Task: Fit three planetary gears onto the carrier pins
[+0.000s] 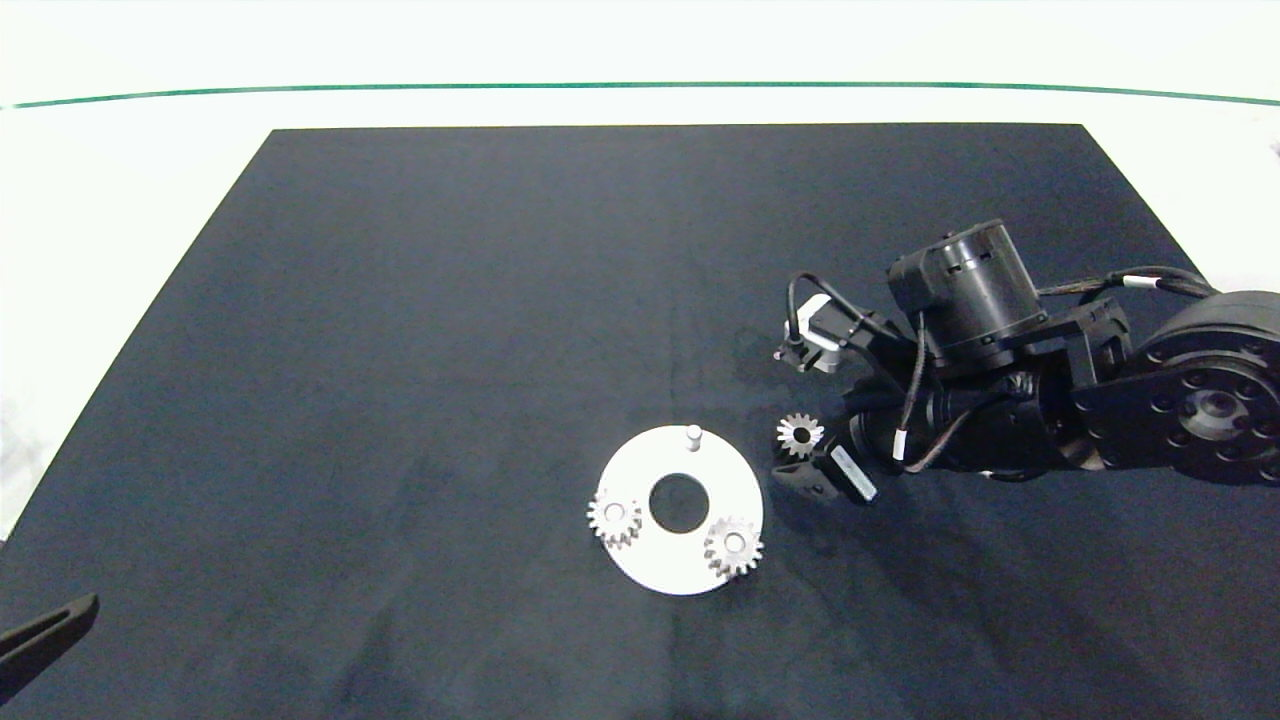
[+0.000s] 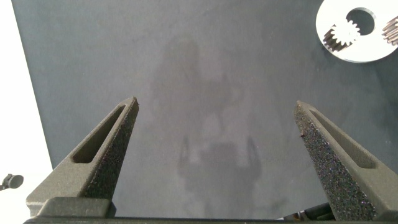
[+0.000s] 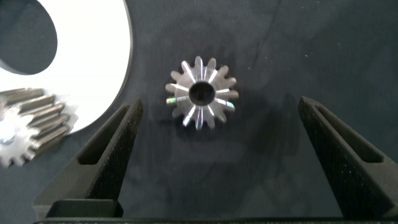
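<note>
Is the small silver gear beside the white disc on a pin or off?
Off. The loose silver metal gear lies on the dark mat, beside the white disc.

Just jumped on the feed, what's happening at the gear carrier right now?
Two planetary gears already sit on the white disc, and one carrier pin is bare. The third gear lies on the black mat just beside the disc. The right gripper hovers over it with fingers open on either side, not touching. The left gripper is parked open near the mat's near-left corner.
</note>
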### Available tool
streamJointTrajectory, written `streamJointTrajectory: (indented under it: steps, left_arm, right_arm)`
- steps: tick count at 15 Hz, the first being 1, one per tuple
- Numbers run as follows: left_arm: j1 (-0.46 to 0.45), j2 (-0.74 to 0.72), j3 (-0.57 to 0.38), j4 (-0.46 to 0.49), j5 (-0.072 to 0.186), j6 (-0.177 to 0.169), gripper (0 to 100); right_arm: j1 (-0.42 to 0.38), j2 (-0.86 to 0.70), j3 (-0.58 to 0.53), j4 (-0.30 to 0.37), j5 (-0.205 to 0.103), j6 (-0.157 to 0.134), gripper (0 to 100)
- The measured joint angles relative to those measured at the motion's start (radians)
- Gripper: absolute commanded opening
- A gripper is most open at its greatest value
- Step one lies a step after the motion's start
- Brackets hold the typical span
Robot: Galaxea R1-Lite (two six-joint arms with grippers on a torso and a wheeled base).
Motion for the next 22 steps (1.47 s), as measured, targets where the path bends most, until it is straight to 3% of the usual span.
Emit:
streamJointTrajectory:
  steps: [6,11,22]
  left_arm:
    - [-0.001,-0.003,0.001,0.001,0.0,0.0,100]
    - [0.0,-0.004,0.001,0.001,0.0,0.0,100]
    - [0.0,-0.006,0.013,0.002,0.0,0.001,100]
  right_arm:
    - [-0.004,0.026,-0.018,-0.028,-0.004,0.005,93]
    - [0.0,0.033,-0.016,-0.027,-0.001,0.039,82]
    - [0.001,0.033,-0.011,-0.027,0.003,0.041,61]
